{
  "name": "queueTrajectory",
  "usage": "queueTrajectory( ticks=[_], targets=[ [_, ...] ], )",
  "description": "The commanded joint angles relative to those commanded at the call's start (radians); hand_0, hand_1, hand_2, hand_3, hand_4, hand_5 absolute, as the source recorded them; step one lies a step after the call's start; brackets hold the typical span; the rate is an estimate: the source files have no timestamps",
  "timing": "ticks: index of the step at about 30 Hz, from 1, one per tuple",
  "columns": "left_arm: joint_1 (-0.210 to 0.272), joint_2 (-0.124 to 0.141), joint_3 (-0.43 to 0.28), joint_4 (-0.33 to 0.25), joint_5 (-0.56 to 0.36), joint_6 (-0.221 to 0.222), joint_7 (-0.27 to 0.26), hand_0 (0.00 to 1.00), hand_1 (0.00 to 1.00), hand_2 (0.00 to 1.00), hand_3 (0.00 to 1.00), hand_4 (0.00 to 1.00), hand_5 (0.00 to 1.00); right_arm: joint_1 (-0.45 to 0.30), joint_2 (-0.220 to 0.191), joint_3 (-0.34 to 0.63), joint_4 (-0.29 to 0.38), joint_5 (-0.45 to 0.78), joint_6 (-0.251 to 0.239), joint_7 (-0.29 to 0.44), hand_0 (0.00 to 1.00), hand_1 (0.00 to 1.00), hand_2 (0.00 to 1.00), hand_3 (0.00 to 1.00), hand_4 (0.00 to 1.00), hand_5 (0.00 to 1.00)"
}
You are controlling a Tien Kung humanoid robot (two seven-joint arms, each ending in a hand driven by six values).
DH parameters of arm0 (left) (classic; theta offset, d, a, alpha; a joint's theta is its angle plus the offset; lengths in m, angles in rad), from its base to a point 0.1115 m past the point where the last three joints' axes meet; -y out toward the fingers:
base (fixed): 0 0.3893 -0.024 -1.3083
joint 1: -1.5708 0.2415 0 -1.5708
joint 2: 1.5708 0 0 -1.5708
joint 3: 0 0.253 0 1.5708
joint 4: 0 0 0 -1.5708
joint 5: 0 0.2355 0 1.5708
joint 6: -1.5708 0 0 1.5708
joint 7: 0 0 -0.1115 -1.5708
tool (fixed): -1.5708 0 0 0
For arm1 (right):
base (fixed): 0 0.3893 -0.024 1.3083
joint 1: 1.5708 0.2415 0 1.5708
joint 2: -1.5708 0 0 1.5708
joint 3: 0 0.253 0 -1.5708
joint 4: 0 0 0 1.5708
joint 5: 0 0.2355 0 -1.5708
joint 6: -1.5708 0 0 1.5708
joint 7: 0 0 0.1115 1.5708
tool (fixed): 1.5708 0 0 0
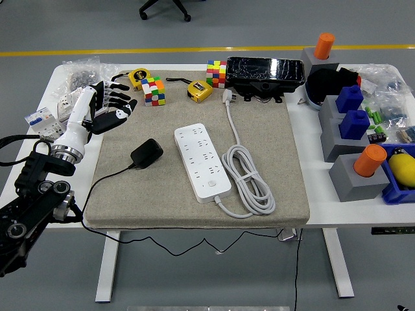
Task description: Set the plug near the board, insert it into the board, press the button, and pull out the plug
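At the mat's upper-left corner, our fingers: we see the left hand (107, 103) with its black fingers (120, 102) spread and relaxed, holding nothing, palm turned toward the mat's middle.

Wrist and forearm: the white forearm runs down and left from the hand to the black arm at the picture's left edge; we reach in along a diagonal toward the upper right.

Plug from the fingers: the plug (147, 153), a black adapter block, lies on the grey mat (272, 136) below and to the right of our fingertips, near but clearly apart; nothing sits between.

Plug's long axis: it seems to run diagonally, lower left to upper right; its thin black cord (104, 183) trails off the lower-left end and over the mat's near edge. We cannot tell which way the prongs face.

Board from the plug: the white power board (201, 162) lies just right of the plug, not touching, its long axis running from upper left to lower right; the button appears to be at its near end, too small to confirm.

Board's own cable: a white coil (248, 179) lies against its right side.

Nearer hand: the left, by far; the right hand is not in view.

Our judgement: the coming move is a drop down and right onto the plug, which is not yet touched.
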Motion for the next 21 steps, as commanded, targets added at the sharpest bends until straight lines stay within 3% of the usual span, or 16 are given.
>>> queueTrajectory(
  ticks=[21],
  targets=[
    [0.002, -0.008, 0.002, 0.002, -0.001, -0.002, 0.004, 0.5, 0.518, 0.527, 0.581, 0.753, 0.192, -0.003, 0.004, 0.002, -0.009, 0.003, 0.0, 0.0, 0.578, 0.637, 0.628, 0.554, 0.895, 0.427]
  ],
)
